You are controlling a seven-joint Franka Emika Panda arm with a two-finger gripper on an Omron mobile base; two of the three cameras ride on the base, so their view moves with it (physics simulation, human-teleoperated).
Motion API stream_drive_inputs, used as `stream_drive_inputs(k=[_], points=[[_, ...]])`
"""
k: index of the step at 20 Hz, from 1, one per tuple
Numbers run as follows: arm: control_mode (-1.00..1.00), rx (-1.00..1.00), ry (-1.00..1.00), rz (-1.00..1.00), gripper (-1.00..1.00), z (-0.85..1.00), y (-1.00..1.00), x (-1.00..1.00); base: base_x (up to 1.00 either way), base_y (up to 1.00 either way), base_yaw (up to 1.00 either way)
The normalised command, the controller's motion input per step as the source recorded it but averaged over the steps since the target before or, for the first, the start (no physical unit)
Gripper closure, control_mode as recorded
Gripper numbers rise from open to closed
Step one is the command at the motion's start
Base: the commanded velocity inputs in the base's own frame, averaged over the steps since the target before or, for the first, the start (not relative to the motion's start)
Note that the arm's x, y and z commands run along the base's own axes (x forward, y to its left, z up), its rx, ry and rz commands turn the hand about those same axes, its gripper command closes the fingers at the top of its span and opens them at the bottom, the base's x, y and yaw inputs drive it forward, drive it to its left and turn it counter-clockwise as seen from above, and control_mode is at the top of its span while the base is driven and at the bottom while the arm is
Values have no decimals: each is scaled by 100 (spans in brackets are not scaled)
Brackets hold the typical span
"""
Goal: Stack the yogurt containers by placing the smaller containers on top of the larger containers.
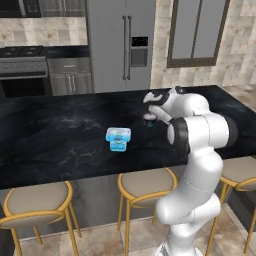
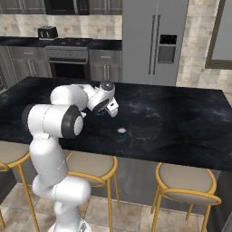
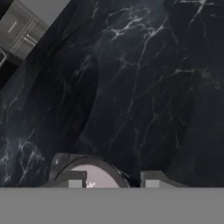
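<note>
I am looking at the black marble worktop (image 1: 60, 135) of the island, which is carrying everything. The white arm (image 1: 200, 135) is reaching over its near edge toward the middle. The light blue squarish tub (image 1: 118, 138) is sitting on the worktop, near the middle and somewhat toward the near edge, well apart from the gripper (image 1: 149, 120). In the left base view one dark round cup (image 1: 149, 119) is sitting right under the hand. In the hand view its pale top (image 3: 94, 176) is lying between the two finger tips (image 3: 72, 179); I cannot tell if they are touching it or gripping it. A second small cup (image 2: 121, 130) is standing alone on the worktop, closer to the near edge.
</note>
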Motion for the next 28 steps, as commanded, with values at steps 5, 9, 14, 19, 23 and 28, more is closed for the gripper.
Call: stream_drive_inputs(k=[5, 9, 14, 19, 23, 28], points=[[-100, 2, -5, 3, 100, 45, 15, -19, 0, 0, 0], [-100, 0, -4, 3, 100, 38, 33, -22, 0, 0, 0], [-100, 0, -4, 4, 100, 29, 41, -30, 0, 0, 0], [-100, 0, -8, 5, 100, 20, 40, -42, 0, 0, 0], [-100, 0, -16, 4, 100, 12, 28, -55, 0, 0, 0], [-100, 0, -14, 4, 100, 11, 28, -48, 0, 0, 0]])
